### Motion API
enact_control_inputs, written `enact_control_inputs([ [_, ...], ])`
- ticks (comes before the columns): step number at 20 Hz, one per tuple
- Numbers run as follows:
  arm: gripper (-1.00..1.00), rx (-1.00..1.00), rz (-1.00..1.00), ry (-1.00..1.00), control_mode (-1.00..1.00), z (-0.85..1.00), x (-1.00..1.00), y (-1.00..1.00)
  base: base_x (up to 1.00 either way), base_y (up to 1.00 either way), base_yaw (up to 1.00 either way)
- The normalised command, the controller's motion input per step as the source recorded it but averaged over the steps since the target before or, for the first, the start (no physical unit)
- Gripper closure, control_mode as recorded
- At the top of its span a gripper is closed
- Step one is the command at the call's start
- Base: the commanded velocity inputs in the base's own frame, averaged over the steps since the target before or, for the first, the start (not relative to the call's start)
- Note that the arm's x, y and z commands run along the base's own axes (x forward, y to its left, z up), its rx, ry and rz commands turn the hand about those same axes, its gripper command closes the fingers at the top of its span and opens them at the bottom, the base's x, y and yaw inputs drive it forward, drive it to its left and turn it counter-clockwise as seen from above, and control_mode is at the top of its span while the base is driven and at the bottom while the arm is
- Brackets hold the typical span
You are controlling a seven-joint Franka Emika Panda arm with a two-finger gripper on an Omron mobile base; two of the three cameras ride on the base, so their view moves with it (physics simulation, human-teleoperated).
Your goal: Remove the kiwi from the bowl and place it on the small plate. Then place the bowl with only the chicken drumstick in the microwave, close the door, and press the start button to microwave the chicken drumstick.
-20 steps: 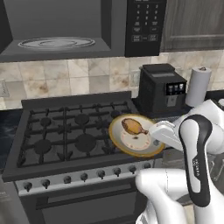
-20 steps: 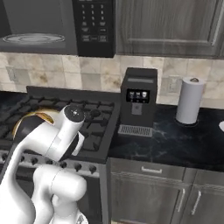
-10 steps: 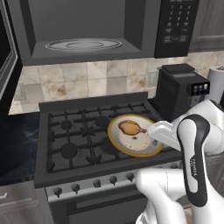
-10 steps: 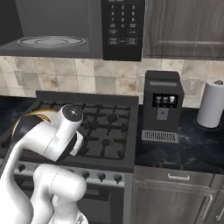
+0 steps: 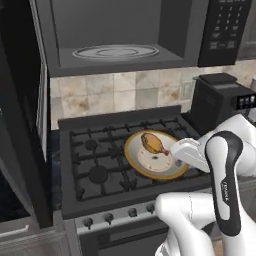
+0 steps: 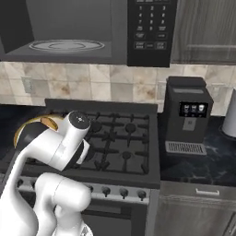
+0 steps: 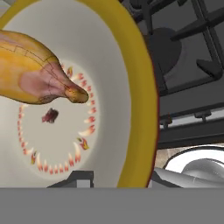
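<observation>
Holding the bowl point(image 5: 156, 155) by its rim, the gripper point(image 7: 120, 177) has its fingers well apart, one fingertip point(image 7: 76, 178) inside the golden edge and the other outside it. Note that the grip point sits at the rim nearest the hand, so the whole dish extends forward, away from the fingers.

Just beyond the fingers, inside the bowl, lies the chicken drumstick point(image 7: 37, 74), its thin bone end pointing across the cream centre. You will find no kiwi in the dish, so treat the fruit transfer as done; the step in hand is carrying the bowl to the microwave point(image 5: 125, 35).

Beneath and past the bowl you see the stove point(image 5: 95, 160), with the bowl over its right-hand burners; whether it rests on the grates or hangs above them cannot be told. Far above the fingers the cavity stands open, with the glass turntable point(image 5: 116, 51) bare. The door point(image 5: 22, 115) is swung wide, well to the left of the fingers.

For the next move, you should lift the bowl level, clear the cavity's lower lip, and set it centred on the turntable. Keep the dish flat, since a rim pinch will likely let it tip and roll the drumstick.
</observation>
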Motion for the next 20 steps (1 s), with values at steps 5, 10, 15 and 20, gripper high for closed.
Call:
enact_control_inputs([
  [5, 1.00, 0.00, 0.00, 0.00, 1.00, 0.00, 0.00, 0.00, 0.05, 0.54, 0.16],
  [10, 1.00, 0.00, 0.00, 0.00, 1.00, 0.00, 0.00, 0.00, 0.57, 0.14, 0.05],
  [15, 1.00, 0.00, 0.00, 0.00, 1.00, 0.00, 0.00, 0.00, 0.35, -0.09, 0.00],
  [20, 1.00, 0.00, 0.00, 0.00, 1.00, 0.00, 0.00, 0.00, 0.30, -0.05, 0.00],
])
